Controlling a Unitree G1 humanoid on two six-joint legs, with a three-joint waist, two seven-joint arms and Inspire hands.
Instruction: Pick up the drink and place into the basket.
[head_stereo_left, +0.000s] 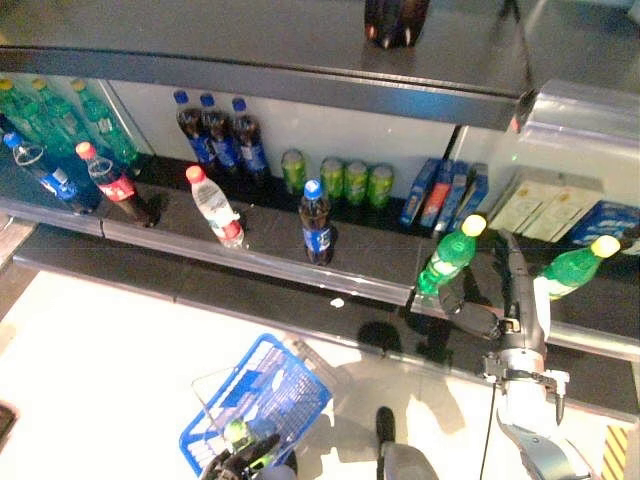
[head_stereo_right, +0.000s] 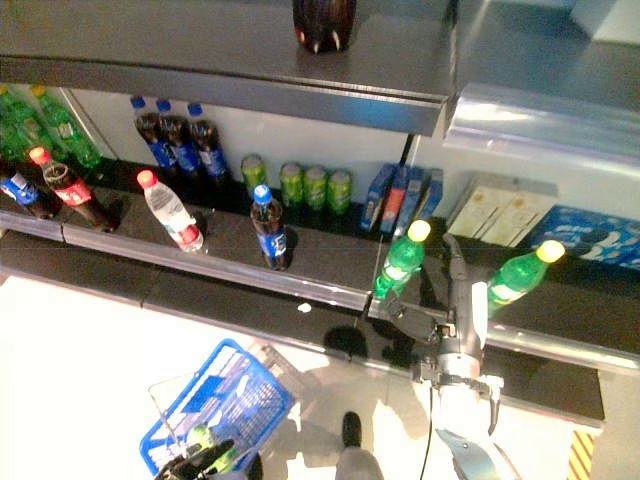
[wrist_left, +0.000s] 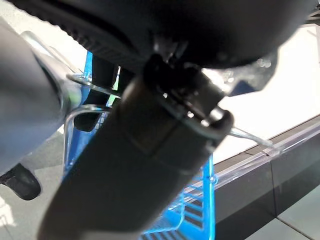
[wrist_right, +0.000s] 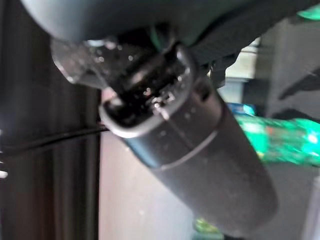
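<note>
Two green drink bottles with yellow caps stand on the lower shelf, one (head_stereo_left: 448, 256) left of my right hand (head_stereo_left: 512, 285) and one (head_stereo_left: 575, 267) right of it. The hand reaches up between them with straight fingers, open, holding nothing. Its wrist view shows a green bottle (wrist_right: 280, 141) just beyond the thumb. A blue wire basket (head_stereo_left: 290, 412) hangs low at the left with a green bottle (head_stereo_left: 237, 432) inside. My left hand (head_stereo_left: 243, 462) is at the basket's near corner, its fingers curled on the clear handle (wrist_left: 80, 81).
The lower shelf (head_stereo_left: 270, 262) also carries a blue-capped cola bottle (head_stereo_left: 316, 222), a red-capped water bottle (head_stereo_left: 216, 206), more cola and green bottles at the left, green cans (head_stereo_left: 342, 180) and blue boxes (head_stereo_left: 442, 194). An upper shelf (head_stereo_left: 300, 80) overhangs it.
</note>
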